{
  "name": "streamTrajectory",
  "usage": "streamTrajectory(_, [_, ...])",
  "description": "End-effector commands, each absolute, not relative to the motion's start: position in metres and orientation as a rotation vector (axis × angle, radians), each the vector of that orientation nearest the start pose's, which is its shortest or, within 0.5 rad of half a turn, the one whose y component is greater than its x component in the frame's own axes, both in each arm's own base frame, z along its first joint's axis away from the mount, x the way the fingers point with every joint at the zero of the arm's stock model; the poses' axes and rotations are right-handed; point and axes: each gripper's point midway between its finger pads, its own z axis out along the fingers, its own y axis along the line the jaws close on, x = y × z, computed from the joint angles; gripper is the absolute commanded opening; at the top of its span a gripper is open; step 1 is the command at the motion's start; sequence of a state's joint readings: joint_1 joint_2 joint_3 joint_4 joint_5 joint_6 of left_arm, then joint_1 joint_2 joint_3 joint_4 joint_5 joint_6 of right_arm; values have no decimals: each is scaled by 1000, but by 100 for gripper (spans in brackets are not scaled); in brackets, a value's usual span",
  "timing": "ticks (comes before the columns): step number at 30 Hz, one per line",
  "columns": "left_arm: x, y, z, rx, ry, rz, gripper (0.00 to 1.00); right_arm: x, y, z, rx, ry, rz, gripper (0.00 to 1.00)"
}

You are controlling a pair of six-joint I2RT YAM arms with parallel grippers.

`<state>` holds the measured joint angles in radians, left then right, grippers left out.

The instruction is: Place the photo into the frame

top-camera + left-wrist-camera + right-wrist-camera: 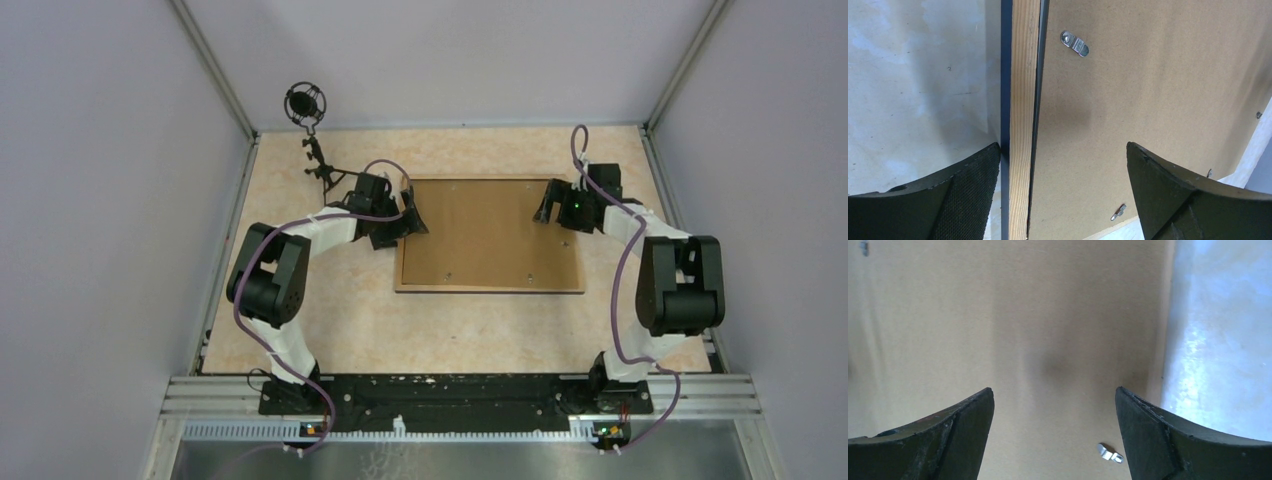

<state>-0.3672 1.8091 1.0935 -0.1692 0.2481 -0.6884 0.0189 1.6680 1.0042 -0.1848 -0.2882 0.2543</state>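
Spread wide and empty: left pincer (1063, 150) astride the left short rail of the frame (1023, 100), right pincer (1054, 392) over the backing board (1048, 315) just inside its right rail. Flat on the desk (400, 335), back up, long axis spanning pincer to pincer. No sight of the photo; perhaps under the board.

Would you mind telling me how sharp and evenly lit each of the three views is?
Top external: evenly lit and sharp across the backing board. Left wrist: crisp, wood grain on the frame and a glinting metal clip read clearly. Right wrist: soft, the board textureless with a dim smudge of shadow, the table washed pale blue.
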Motion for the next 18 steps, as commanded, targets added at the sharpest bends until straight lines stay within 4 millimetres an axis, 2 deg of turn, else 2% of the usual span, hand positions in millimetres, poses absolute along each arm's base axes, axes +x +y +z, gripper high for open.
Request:
streamTrajectory(1, [375,-221,44,-297,2572,-746,98,411,55,96,126,2368,352,89])
streamTrajectory(9, [375,-219,42,-295,2578,-740,98,406,50,92,148,2394,359,89])
streamTrajectory(18, [375,-220,42,-294,2577,-746,98,403,47,75,148,2440,356,88])
